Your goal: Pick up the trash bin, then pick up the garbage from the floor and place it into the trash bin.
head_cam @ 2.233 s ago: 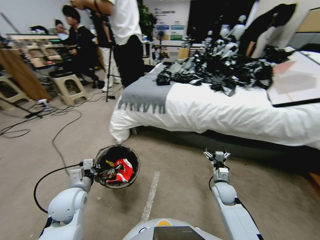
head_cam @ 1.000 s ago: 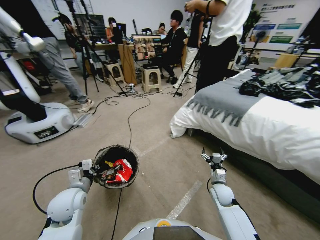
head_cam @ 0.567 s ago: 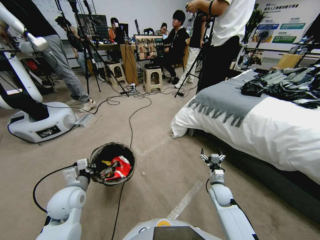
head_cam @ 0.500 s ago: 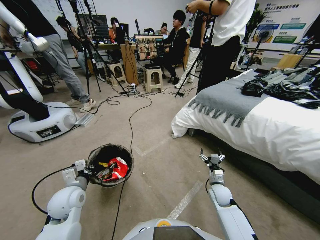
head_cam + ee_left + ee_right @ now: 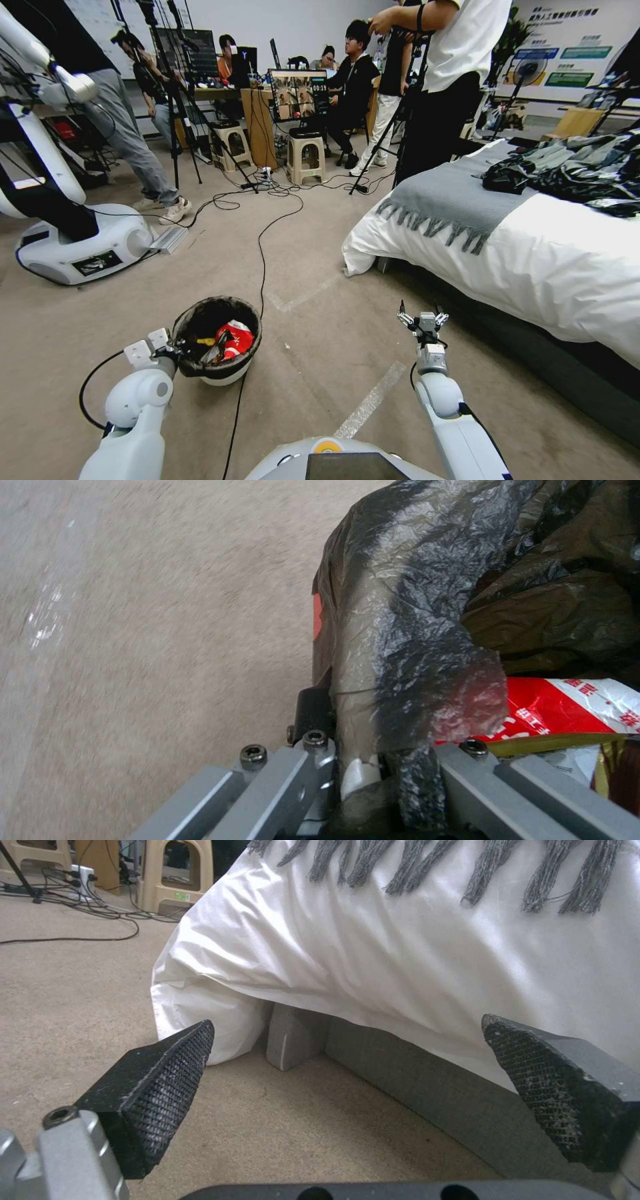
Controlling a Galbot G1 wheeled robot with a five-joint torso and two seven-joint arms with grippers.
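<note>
The trash bin (image 5: 217,363) is a small white bucket lined with a crinkled black bag, and it hangs tilted just above the carpet at the lower left. My left gripper (image 5: 171,348) is shut on its near rim. In the left wrist view the left gripper (image 5: 373,765) pinches the bag-covered rim (image 5: 400,645). Garbage lies inside the bin: a red-and-white wrapper (image 5: 235,337) (image 5: 573,705) and a strip of gold foil (image 5: 553,740). My right gripper (image 5: 420,319) (image 5: 353,1075) is held out over the floor near the bed, open and holding nothing.
A bed (image 5: 533,260) with a white sheet and a grey fringed throw (image 5: 453,200) stands to the right, with black plastic bags (image 5: 573,173) heaped on it. Cables (image 5: 261,247) cross the carpet. Another robot's white base (image 5: 80,247) stands at the left. Stools, tripods and people stand behind.
The view swung left at first, then held. Since then my left arm has lowered the bin slightly and drawn it nearer and leftward, so its white underside shows. My right gripper has dropped a little.
</note>
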